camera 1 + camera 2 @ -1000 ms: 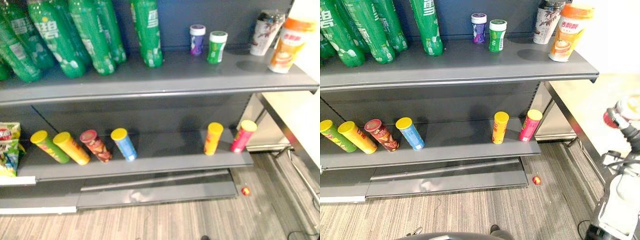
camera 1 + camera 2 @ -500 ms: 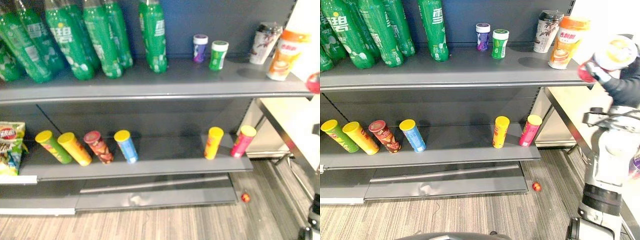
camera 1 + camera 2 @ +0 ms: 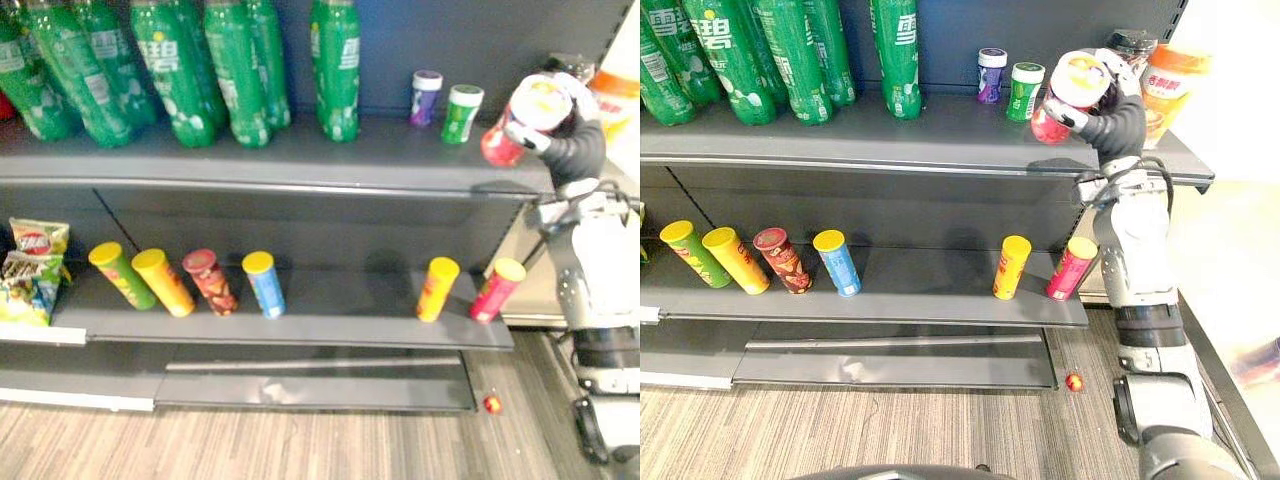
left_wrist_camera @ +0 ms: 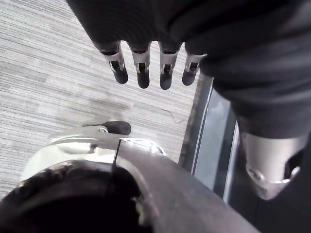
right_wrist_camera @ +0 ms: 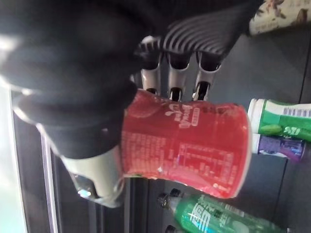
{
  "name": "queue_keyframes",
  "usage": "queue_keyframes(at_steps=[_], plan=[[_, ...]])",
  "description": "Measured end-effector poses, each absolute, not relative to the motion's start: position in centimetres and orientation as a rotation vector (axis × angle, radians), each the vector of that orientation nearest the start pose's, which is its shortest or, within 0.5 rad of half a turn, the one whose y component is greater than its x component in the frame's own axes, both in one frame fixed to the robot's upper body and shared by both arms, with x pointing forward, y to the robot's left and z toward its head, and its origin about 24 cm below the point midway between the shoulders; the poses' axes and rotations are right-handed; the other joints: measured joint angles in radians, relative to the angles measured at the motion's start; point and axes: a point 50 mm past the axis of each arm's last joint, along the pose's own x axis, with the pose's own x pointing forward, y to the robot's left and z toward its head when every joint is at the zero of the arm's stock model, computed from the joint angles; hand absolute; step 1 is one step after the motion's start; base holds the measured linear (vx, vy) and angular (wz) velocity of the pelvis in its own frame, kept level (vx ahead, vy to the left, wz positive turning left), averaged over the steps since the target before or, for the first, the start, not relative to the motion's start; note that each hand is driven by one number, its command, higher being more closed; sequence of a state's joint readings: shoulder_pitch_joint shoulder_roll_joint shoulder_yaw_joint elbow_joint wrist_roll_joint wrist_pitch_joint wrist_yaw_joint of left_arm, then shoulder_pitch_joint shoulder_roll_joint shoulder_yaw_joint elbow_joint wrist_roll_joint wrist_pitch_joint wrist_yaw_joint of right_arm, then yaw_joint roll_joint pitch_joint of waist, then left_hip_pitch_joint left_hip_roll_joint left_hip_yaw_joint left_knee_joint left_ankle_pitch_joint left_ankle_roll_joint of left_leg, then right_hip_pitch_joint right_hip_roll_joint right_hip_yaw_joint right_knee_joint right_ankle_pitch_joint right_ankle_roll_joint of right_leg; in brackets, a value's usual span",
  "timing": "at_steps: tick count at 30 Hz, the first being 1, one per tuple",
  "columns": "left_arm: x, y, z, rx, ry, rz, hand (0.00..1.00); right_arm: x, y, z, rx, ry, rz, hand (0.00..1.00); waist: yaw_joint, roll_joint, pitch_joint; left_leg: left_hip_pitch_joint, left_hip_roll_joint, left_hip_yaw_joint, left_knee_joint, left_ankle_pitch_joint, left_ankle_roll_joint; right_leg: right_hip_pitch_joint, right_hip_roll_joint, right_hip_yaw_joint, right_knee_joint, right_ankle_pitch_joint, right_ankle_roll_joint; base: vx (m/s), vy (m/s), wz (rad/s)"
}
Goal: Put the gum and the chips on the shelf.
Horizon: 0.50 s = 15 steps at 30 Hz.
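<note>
The right hand (image 3: 1112, 122) is curled round a red cup (image 3: 1065, 102) with a pale lid, fingers on one side and thumb on the other. It looks like a milk-tea cup, though the label is too blurred to be sure. The cup is tilted, lid up, over the right part of the upper shelf (image 3: 890, 140), just beside the green gum jar (image 3: 1025, 90) and the purple gum jar (image 3: 990, 76). Its base is clear of the shelf.

An orange cup (image 3: 1170, 85) stands behind the hand, and green bottles (image 3: 895, 55) line the shelf's left part.

On the lower shelf (image 3: 920, 290) stand chip tubes: four to the left (image 3: 783, 259) and, well apart, a yellow tube (image 3: 1012, 267) and a pink tube (image 3: 1071, 268).

The left hand (image 4: 143, 68) hangs over the floor – fingers loose, holding nothing.
</note>
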<state>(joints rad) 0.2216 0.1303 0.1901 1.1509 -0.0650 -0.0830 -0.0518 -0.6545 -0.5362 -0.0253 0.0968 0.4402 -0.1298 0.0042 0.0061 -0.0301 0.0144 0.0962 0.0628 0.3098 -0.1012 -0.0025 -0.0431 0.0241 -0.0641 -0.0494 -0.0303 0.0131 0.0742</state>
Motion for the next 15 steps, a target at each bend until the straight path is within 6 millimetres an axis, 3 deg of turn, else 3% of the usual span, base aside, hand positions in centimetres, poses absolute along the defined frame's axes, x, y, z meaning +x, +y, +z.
queue_keyframes(at_steps=[15], plan=[[2.5,22.2,-16.9,-0.076,1.242,0.299,0.00,35.5,-19.9,25.5,-0.094,-0.565,0.107,1.00,0.023,0.000,0.018,-0.006,0.002,-0.013,0.000,0.006,0.001,0.000,0.002,-0.007,-0.003,0.002,-0.003,0.00,-0.004,0.01]])
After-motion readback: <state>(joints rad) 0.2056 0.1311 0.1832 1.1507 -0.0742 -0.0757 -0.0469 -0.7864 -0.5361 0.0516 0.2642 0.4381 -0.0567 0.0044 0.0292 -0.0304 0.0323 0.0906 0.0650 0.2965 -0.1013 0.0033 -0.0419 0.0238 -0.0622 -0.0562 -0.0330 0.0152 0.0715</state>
